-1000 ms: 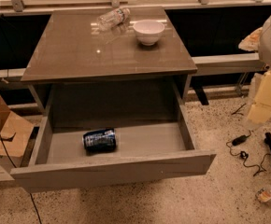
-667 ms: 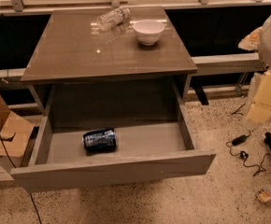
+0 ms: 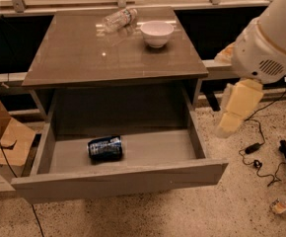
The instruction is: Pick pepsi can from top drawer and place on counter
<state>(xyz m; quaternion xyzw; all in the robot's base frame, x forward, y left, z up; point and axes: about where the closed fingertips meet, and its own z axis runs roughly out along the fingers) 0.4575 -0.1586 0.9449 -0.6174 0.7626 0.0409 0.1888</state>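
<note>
The pepsi can (image 3: 105,148), dark blue with light markings, lies on its side inside the open top drawer (image 3: 118,181), left of the middle and near the front panel. The counter (image 3: 98,53), a glossy brown-grey tabletop, is directly above the drawer. My gripper (image 3: 234,113), pale yellow under the white arm, hangs to the right of the drawer, outside it and above the floor. It is well apart from the can and holds nothing that I can see.
A clear plastic bottle (image 3: 119,19) lies on its side at the counter's back, with a white bowl (image 3: 157,32) to its right. A cardboard box (image 3: 7,142) stands left of the drawer. Black cables (image 3: 256,154) and a small object (image 3: 280,205) lie on the floor at right.
The arm and gripper have moved left, further into view and closer to the drawer's right side. The can, bottle and bowl have not moved.
</note>
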